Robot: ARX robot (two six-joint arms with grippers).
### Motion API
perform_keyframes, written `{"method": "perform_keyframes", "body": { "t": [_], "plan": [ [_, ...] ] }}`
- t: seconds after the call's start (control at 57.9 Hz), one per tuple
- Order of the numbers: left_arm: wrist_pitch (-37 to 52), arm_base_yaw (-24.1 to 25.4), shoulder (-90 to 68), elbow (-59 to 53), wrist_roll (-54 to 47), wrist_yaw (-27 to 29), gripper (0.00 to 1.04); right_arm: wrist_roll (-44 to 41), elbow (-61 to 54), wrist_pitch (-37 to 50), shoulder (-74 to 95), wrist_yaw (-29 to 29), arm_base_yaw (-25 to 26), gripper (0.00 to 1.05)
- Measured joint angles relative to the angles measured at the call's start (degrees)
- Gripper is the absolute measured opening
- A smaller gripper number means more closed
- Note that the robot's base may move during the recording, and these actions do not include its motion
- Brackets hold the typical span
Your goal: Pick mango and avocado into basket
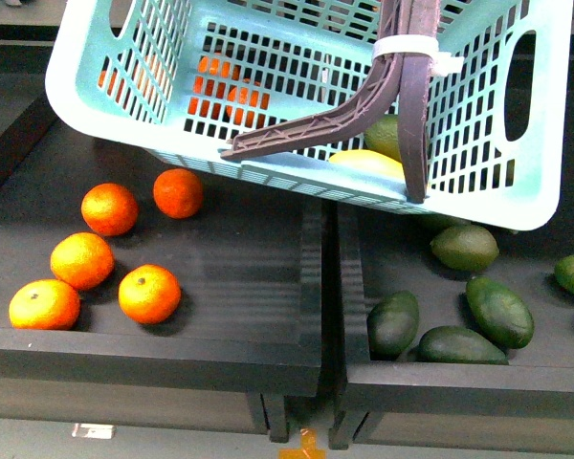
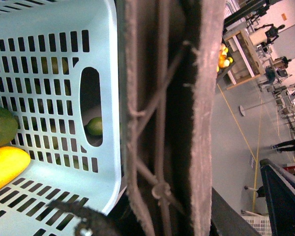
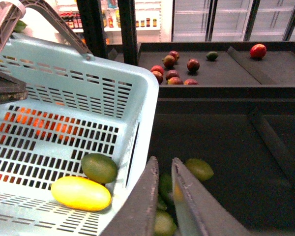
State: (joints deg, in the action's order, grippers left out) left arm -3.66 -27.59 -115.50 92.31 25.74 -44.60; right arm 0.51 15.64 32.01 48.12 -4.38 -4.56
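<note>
**Inside the basket: mango and avocado lying together**

Inside the teal basket (image 1: 297, 180), which is tilting across the top of the front view, the mango (image 3: 81, 192) is lying on the slotted floor. The avocado (image 3: 99, 167) is sitting right against it, just above. From the front, both are showing only in part behind the rim and the brown-grey handles (image 1: 413, 115). The handles are running off the top edge under a white zip tie (image 1: 407, 48).

Those handles are filling the middle of the left wrist view so closely that the left pincer is not showing clearly. Whether it is gripping them, I cannot tell.

At the bottom centre of the right wrist view, the right pincer (image 3: 163, 164) is hanging with its fingers a narrow gap apart. It is holding nothing and is just outside the basket wall. Pale green fruit (image 3: 199, 168) beneath are half hiding behind it.

Orange blurs are glowing through the lattice. Loose oranges (image 1: 110, 208) are sitting on the dark left tray (image 1: 249, 277), and dark green fruit (image 1: 497, 311) on the right tray (image 1: 440, 378). At the top of the right wrist view, red-blushed fruit (image 3: 173, 73) are resting on a black shelf before glass-door coolers (image 3: 216, 19).
</note>
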Motion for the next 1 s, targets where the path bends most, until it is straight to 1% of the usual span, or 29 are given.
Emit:
{"method": "perform_keyframes", "body": {
  "t": [0.035, 0.069, 0.121, 0.38, 0.795, 0.881, 1.002],
  "plan": [
    [0.00, 0.00, 0.00, 0.00, 0.00, -0.02, 0.13, -0.09, -1.09, 0.04, -1.03, 2.38, 1.29, 0.02],
    [0.00, 0.00, 0.00, 0.00, 0.00, 0.00, 0.13, -0.28, -2.54, 0.04, -2.40, 3.93, 3.06, 0.02],
    [0.00, 0.02, 0.00, 0.00, 0.04, -0.02, 0.13, -0.28, -4.46, -0.02, -4.39, 3.98, 4.28, 0.02],
    [0.00, -0.04, 0.00, 0.00, 0.00, 0.00, 0.13, -0.33, -10.21, -3.26, -13.35, 4.26, 4.37, 0.02],
    [0.00, -0.04, 0.00, 0.00, 0.00, -0.02, 0.13, -0.33, -13.49, -9.97, -23.39, 4.26, 4.37, 0.02],
    [0.00, -0.02, 0.00, 0.00, 0.00, -0.02, 0.13, -0.33, -14.62, -8.81, -24.35, 4.24, 4.37, 0.02],
    [0.00, -0.04, 0.00, 0.00, -0.04, 0.00, 0.13, -0.33, -14.64, -10.64, -26.62, 4.28, 4.37, 0.02]
  ]
}}
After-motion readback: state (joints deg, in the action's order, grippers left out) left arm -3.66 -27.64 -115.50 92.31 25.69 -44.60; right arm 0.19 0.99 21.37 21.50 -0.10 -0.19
